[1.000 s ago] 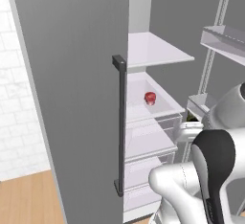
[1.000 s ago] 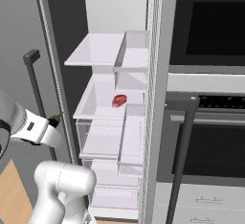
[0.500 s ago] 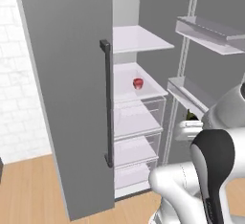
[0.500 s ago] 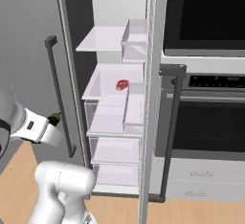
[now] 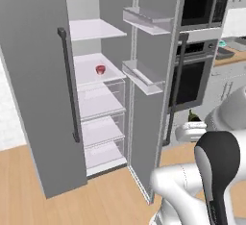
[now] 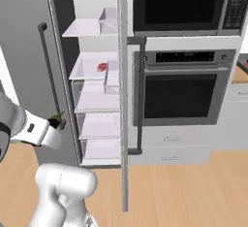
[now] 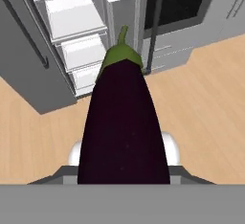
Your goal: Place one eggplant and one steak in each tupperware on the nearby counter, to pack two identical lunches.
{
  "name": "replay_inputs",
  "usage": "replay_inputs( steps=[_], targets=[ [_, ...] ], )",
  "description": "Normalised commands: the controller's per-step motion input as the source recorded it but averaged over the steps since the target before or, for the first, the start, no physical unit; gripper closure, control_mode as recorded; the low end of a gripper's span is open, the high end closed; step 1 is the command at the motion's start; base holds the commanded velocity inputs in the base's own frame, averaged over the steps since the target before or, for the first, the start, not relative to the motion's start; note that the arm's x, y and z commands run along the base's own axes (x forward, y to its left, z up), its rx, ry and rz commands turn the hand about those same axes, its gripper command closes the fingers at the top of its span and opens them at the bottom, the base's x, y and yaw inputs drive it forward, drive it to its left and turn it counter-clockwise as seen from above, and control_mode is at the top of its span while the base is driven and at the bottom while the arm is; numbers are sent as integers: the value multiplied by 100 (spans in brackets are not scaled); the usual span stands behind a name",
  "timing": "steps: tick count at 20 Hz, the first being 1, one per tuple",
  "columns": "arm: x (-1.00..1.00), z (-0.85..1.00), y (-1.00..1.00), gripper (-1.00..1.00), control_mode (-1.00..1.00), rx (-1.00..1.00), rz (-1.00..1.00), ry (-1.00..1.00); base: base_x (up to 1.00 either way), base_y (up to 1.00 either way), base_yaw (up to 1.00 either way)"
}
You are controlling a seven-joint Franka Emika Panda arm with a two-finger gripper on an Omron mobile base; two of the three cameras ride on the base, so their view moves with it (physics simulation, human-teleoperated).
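Folded low over the base, white arm with dark joints, elbow bent and forearm reaching toward 12 o'clock. Two-finger gripper (image 7: 122, 180) clamped on a long dark-purple eggplant with a green cap (image 7: 123, 122) (fingertips hidden beneath it), stem pointing to 12 o'clock in the hand view. Wrist held level, hand off the floor.

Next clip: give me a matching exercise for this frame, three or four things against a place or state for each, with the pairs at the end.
Things:
1. eggplant
2. steak
3. fridge door
4. oven

Places or states:
A. on a fridge shelf
B. swung open
C. held in the gripper
D. shut, with a dark window

Pairs: 1-C, 2-A, 3-B, 4-D
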Motion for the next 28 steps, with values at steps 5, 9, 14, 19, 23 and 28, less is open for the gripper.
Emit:
replay_inputs(
  steps=[5, 9, 14, 19, 23, 28],
  targets=[
    [0, 0, 0, 100, 100, 0, 0, 0, 1, -71, -46],
    [0, 0, 0, 100, 100, 0, 0, 0, 31, -91, -38],
    [0, 0, 0, 100, 100, 0, 0, 0, 60, -98, -34],
    [0, 0, 0, 100, 100, 0, 0, 0, 98, -82, -17],
    [0, 0, 0, 100, 100, 0, 0, 0, 100, -57, -6],
    [0, 0, 0, 100, 100, 0, 0, 0, 100, -59, 0]
  ],
)
